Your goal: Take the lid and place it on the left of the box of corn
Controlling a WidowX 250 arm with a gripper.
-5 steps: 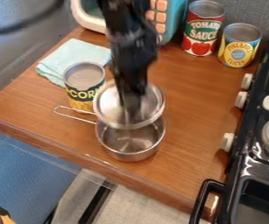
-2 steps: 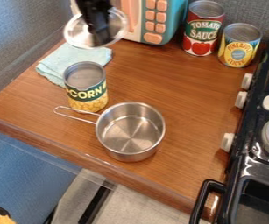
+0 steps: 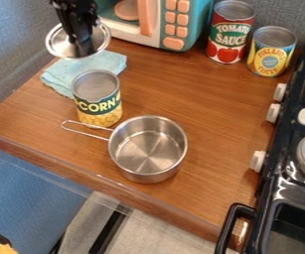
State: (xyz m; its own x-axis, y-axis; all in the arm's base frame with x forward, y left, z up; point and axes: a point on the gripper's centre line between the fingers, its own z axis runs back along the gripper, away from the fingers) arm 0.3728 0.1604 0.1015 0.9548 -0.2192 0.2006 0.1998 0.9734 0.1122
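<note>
Wooden worktop (image 3: 207, 109) with corn (image 3: 98, 101) on it, tool (image 3: 83, 51) pinching lid (image 3: 59, 45), likely light, stiff, slippery, best held at its centre.

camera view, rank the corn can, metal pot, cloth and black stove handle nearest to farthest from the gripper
1. cloth, just below the gripper in the picture
2. corn can, in front of the cloth
3. metal pot, lower middle
4. black stove handle, bottom right

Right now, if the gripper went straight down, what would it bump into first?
The lid under the gripper would probably meet the light-blue cloth first, though the height is unclear.
</note>
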